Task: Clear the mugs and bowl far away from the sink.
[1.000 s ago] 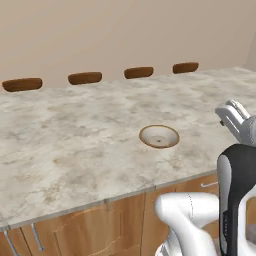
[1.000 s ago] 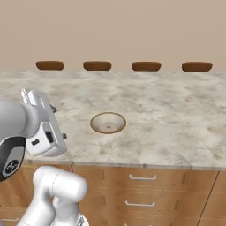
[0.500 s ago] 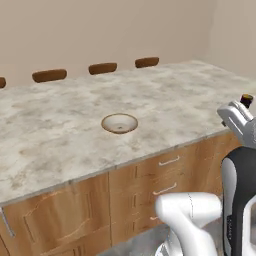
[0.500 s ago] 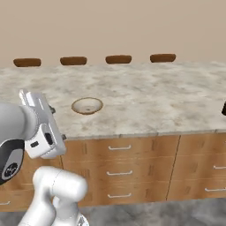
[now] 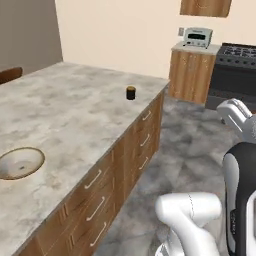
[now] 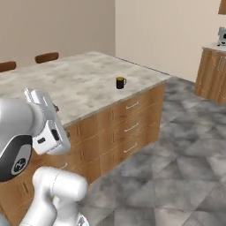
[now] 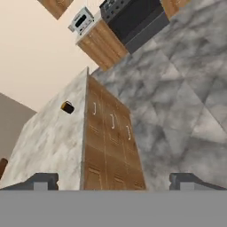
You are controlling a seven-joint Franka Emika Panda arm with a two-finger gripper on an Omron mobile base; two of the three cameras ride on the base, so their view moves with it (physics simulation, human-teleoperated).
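A black mug (image 5: 131, 92) with an orange inside stands near the far corner of the marble island; its handle shows in the right base view (image 6: 120, 82), and the hand view has it small at left (image 7: 67, 107). The tan-rimmed bowl (image 5: 20, 162) sits on the counter at the lower left, near the front edge. My gripper (image 7: 114, 181) is open, nothing between its fingertips (image 7: 44, 179), and it hangs off the island's front, well short of the mug. The hand (image 5: 236, 116) sits beside the island. The sink is out of view.
Wooden drawers (image 5: 102, 187) run along the island's front (image 6: 128, 128). Across the grey tiled floor (image 6: 176, 167) stand a black stove (image 5: 235, 72) and a cabinet carrying a small oven (image 5: 197, 36). Chairs (image 6: 46, 57) line the island's far side.
The whole picture has shifted: the base has turned and driven right along the island. The bowl now lies at the left edge and the black mug is nearer. The gripper stays open.
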